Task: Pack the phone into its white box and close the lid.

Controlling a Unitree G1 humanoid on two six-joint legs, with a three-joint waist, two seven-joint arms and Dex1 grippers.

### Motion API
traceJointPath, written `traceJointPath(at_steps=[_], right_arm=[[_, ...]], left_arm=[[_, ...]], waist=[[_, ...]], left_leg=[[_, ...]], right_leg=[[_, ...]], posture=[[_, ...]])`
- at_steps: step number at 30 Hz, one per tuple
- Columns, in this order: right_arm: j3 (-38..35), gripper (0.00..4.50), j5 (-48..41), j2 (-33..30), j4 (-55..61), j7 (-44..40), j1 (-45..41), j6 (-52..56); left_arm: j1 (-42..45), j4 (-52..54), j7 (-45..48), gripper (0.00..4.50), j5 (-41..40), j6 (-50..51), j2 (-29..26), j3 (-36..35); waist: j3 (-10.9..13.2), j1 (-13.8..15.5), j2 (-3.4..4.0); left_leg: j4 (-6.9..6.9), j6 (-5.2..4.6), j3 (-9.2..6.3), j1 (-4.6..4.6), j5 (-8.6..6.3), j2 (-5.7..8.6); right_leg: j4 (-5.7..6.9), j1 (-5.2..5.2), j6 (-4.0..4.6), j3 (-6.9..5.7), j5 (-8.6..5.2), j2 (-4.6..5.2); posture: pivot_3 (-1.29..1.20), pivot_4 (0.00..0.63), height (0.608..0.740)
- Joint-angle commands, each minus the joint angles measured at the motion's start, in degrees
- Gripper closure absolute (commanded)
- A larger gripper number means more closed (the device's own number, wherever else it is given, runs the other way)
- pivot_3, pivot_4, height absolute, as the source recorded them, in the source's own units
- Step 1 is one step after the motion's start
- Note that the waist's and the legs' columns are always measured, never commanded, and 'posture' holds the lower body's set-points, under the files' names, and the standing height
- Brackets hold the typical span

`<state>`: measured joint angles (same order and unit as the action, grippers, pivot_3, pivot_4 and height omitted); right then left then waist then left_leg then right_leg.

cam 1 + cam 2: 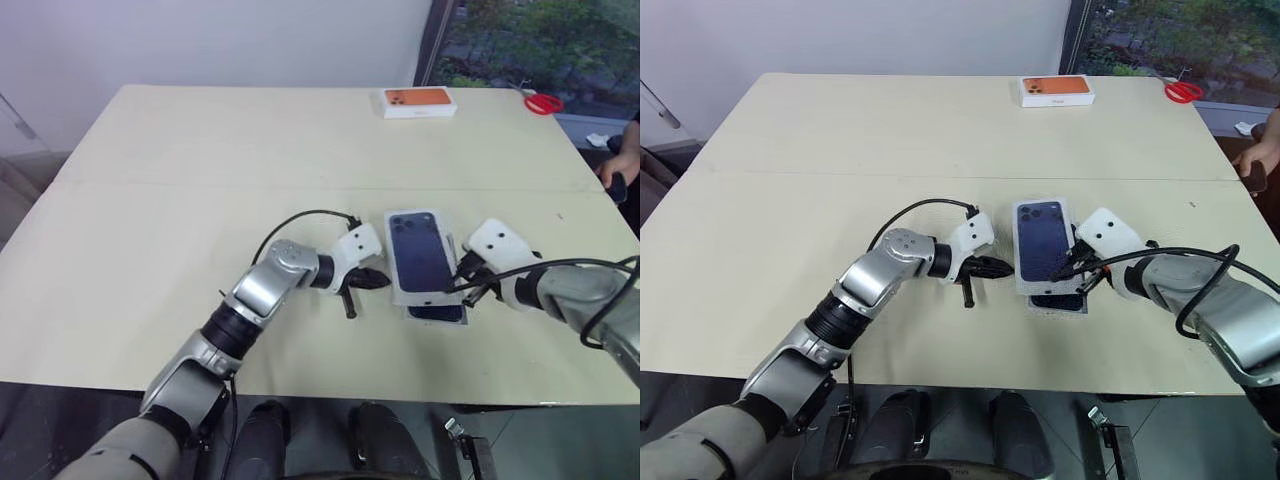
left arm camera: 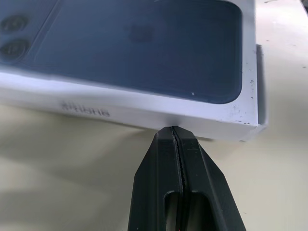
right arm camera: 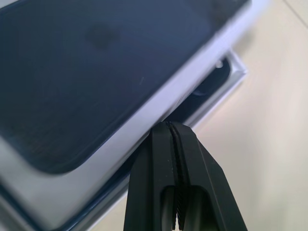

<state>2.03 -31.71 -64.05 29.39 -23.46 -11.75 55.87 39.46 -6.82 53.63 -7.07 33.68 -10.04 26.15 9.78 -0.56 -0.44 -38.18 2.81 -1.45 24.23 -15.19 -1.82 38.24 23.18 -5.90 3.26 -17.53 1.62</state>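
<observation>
A pale tabletop (image 1: 150, 250) seen from above, with two robot arms meeting near its front edge. Between them lies the lid (image 1: 418, 255), white with a dark blue phone printed on top. It sits askew over the white box (image 1: 455, 316), shifted toward the far side so that the near end of the box sticks out from under it. In that uncovered end a strip of the dark phone (image 1: 436, 313) shows, lying inside the box. So the phone looks packed, but the lid is not yet seated square.

The left gripper (image 1: 372, 279) has its jaws pressed together, holding nothing. Its tip rests against the lid's left side wall, seemingly to nudge or brace it. The right gripper (image 1: 472, 280) also has its jaws together and empty, its tip at the lid's right edge where the box sticks out past the lid. The two closed tips flank the lid, probably to slide it into line over the box.

At the far edge sit a white box with an orange picture (image 1: 418, 102) and red scissors (image 1: 543, 103). A person's hand (image 1: 622, 170) rests at the right edge.
</observation>
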Motion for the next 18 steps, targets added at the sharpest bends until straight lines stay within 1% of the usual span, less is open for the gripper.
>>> traceJointPath(at_steps=[1, 8, 13, 18], right_arm=[[-2.7, 4.43, 1.1, 0.0, 3.1, -2.0, 0.7, -0.1], [-5.3, 4.43, 2.3, 0.2, 5.3, -4.5, 3.4, 0.8], [-8.3, 4.43, 2.4, -0.4, 7.9, -6.5, 6.8, 1.7], [-9.5, 4.43, 3.4, 0.0, 9.2, -7.3, 8.6, 2.7]], left_arm=[[-1.0, 5.0, 2.4, 4.5, -2.7, -1.0, 0.6, 0.3], [-1.0, 4.8, 2.5, 4.5, -1.8, -1.2, 1.4, 1.0], [0.8, 3.1, 1.9, 4.5, -1.6, -1.6, 3.1, 0.8], [1.8, 1.3, 2.0, 4.5, -1.3, -2.8, 3.6, 0.8]], waist=[[0.0, 0.0, 0.0], [0.0, 0.0, 0.0], [0.0, 0.1, 0.0], [0.0, 0.0, 0.0]], left_leg=[[0.0, 0.0, 0.0, 0.0, 0.0, 0.0], [-0.01, 0.0, -0.01, -0.01, 0.0, 0.01], [-0.02, 0.0, 0.0, -0.01, 0.0, 0.01], [-0.02, 0.0, -0.01, -0.03, 0.0, 0.02]], right_leg=[[0.0, -0.01, 0.0, 0.0, 0.0, 0.01], [0.02, -0.02, 0.0, 0.0, 0.0, 0.0], [0.02, -0.02, 0.0, 0.0, 0.0, 0.0], [0.02, -0.04, 0.0, 0.0, 0.0, 0.0]], posture=[[0.0, 0.15, 0.732], [0.0, 0.15, 0.732], [0.0, 0.15, 0.732], [0.0, 0.15, 0.732]])
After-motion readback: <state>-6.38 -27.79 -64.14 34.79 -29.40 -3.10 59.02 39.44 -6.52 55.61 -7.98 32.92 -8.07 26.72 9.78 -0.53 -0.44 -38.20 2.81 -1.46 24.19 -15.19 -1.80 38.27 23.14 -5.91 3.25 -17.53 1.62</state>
